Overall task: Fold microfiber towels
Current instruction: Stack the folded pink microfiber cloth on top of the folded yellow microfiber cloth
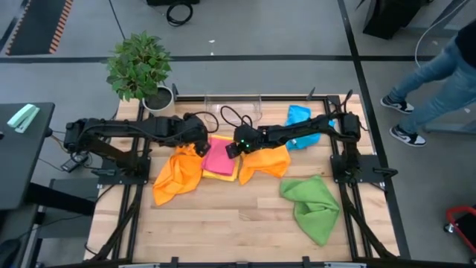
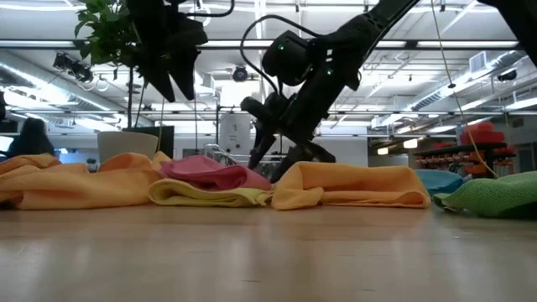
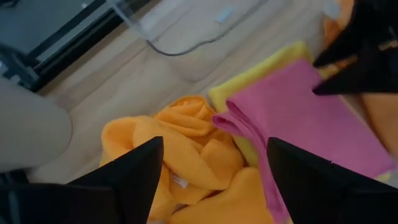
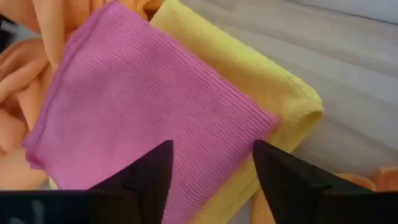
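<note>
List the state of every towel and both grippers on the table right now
pink towel: folded, lying on the yellow one
yellow towel: folded, under the pink
left orange towel: crumpled, unfolded
right orange towel: loosely bunched
green towel: spread out, rumpled
blue towel: bunched, partly under the right arm
left gripper: open, empty
right gripper: open, empty, over the pink towel

Plant (image 1: 138, 65) sitting on table's (image 1: 223, 223) back-left corner, clear bin (image 1: 232, 103) sitting at back edge, person (image 1: 439, 78) standing at right.
</note>
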`<action>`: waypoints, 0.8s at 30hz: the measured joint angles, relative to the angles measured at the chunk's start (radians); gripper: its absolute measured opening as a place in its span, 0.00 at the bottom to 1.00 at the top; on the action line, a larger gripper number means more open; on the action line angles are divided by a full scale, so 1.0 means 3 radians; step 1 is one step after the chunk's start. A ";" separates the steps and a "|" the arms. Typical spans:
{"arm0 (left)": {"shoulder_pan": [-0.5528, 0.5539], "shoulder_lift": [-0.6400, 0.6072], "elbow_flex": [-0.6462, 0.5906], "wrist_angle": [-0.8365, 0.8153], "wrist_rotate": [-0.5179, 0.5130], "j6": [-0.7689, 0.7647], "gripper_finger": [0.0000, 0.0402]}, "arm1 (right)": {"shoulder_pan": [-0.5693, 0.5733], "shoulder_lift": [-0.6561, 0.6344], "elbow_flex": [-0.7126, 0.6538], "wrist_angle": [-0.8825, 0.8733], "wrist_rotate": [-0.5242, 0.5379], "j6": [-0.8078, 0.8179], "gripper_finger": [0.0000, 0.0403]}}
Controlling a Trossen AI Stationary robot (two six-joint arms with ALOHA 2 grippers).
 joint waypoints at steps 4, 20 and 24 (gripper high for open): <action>-0.0008 0.0000 0.0000 0.0000 0.0005 0.0154 0.73 | 0.0046 0.0000 0.0000 0.0006 0.0109 0.0244 0.62; -0.0104 0.0000 -0.0001 -0.0027 0.0079 0.0155 0.73 | 0.0157 0.0148 0.0001 0.0080 0.0280 0.0468 0.42; -0.0127 0.0000 -0.0001 -0.0028 0.0081 0.0079 0.73 | 0.0153 0.0124 0.0001 0.0084 0.0294 0.0341 0.26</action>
